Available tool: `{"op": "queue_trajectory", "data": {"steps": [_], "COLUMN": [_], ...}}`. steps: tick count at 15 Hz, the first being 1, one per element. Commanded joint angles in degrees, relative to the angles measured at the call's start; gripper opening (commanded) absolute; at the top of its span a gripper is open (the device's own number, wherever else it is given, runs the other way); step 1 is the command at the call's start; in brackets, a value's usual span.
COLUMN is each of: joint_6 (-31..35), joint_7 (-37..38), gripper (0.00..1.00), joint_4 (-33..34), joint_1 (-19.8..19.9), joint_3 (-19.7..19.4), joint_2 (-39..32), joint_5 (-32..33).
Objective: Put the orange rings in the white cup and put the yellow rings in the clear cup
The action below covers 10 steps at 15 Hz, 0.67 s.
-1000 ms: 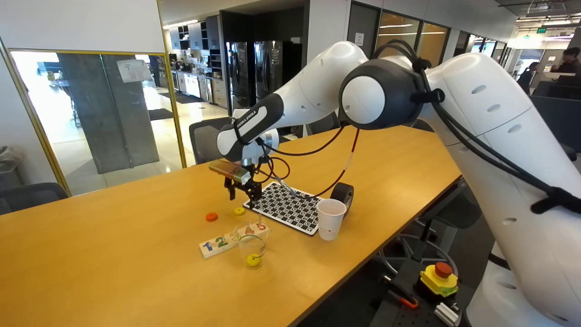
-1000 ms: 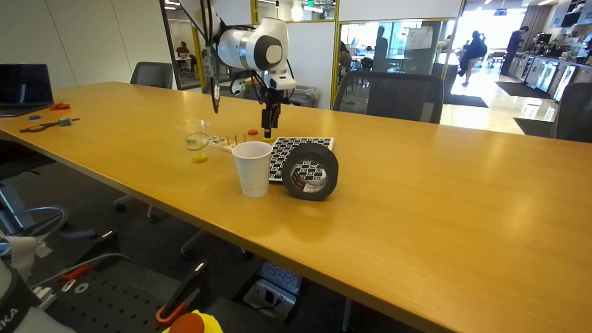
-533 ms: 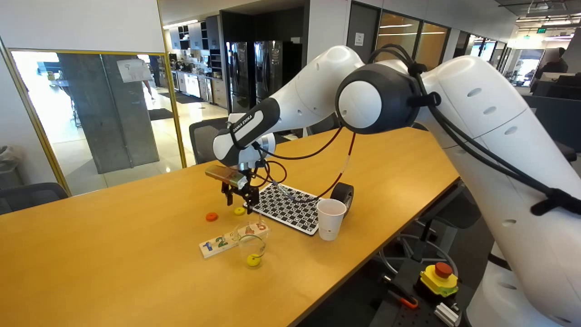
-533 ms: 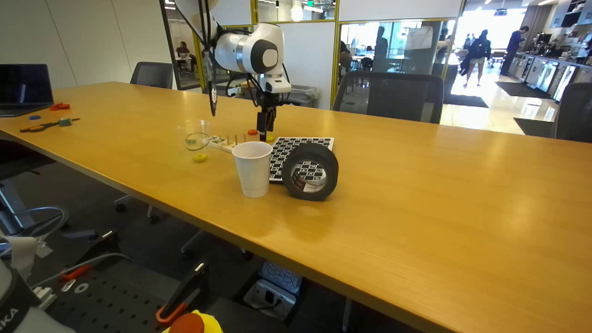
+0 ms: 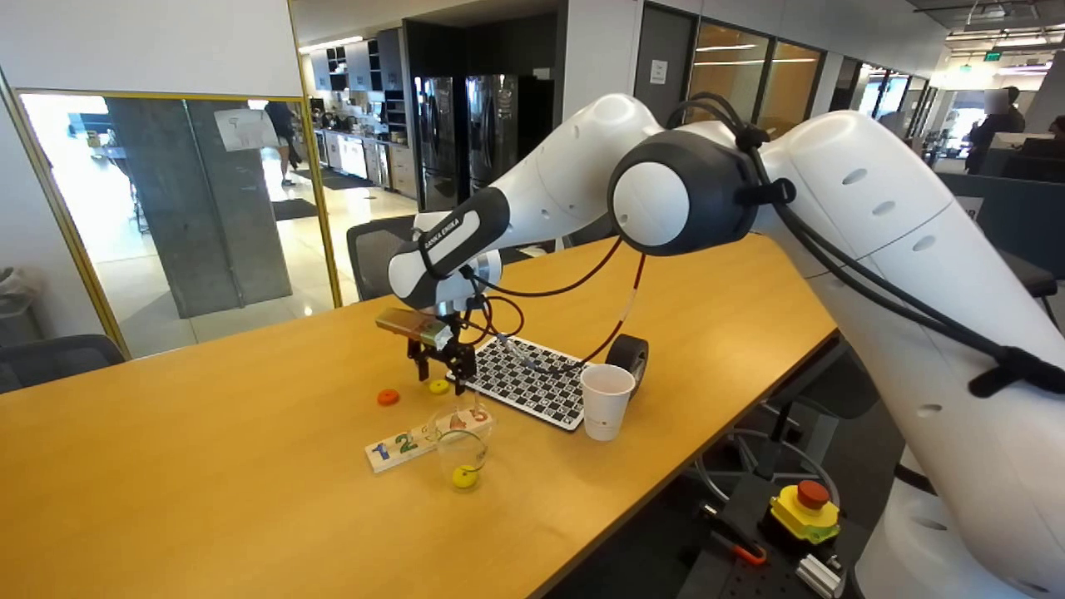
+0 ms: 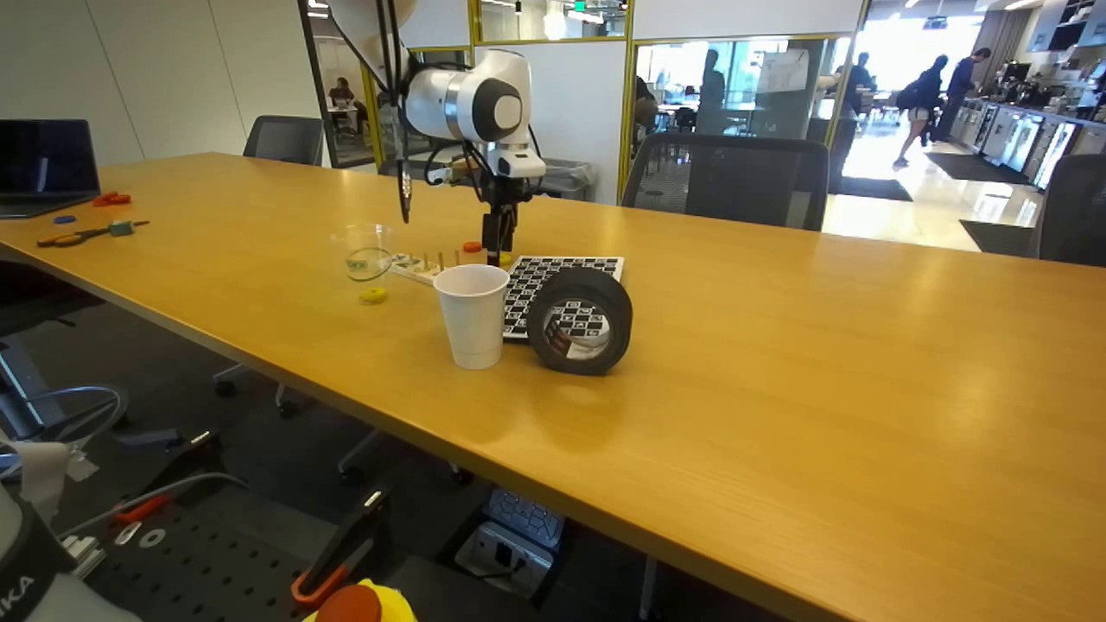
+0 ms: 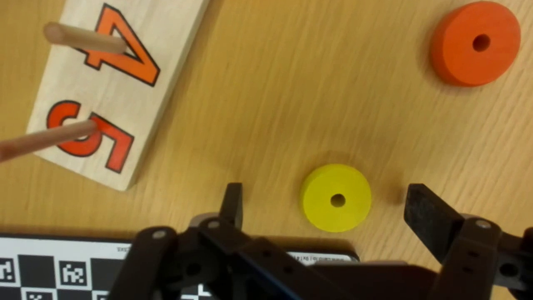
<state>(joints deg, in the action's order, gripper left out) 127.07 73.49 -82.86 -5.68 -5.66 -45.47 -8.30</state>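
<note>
My gripper (image 7: pixel 325 196) stands open just above the table, its fingers (image 7: pixel 429 216) on either side of a yellow ring (image 7: pixel 335 218) without touching it. An orange ring (image 7: pixel 460 48) lies flat a short way off, at the upper right of the wrist view. In an exterior view, a second yellow ring (image 5: pixel 464 477) shows at the lower end of the clear cup (image 5: pixel 485 428); whether it is inside or beside the cup I cannot tell. The white cup (image 6: pixel 471 320) stands upright near the table's front edge, most of its inside hidden.
A wooden peg board (image 7: pixel 145 96) with numbers lies close to the fingers. Beside the white cup are the checkered mat (image 5: pixel 532 384) and a black tape roll (image 6: pixel 617 315) standing on edge. Pliers (image 6: pixel 69 239) and a laptop (image 6: pixel 43 168) occupy the table's far end.
The open gripper has come down closer to the table over the nearer-to-mat yellow ring, mostly in the first half second. Rings and cups have stayed where they were.
</note>
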Motion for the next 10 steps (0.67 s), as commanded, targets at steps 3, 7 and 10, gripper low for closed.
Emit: {"op": "queue_trajectory", "data": {"steps": [3,7,10], "joint_6": [-2.38,-2.28,-1.71], "joint_7": [2.40,2.08,2.11], "gripper": [1.00,1.00,0.74], "joint_4": [4.30,4.62,4.30], "joint_1": [-0.63,-0.35,-0.62], "joint_3": [-0.74,-0.37,-0.67], "joint_2": [-2.13,-2.43,-2.29], "joint_5": [2.23,2.03,2.51]}}
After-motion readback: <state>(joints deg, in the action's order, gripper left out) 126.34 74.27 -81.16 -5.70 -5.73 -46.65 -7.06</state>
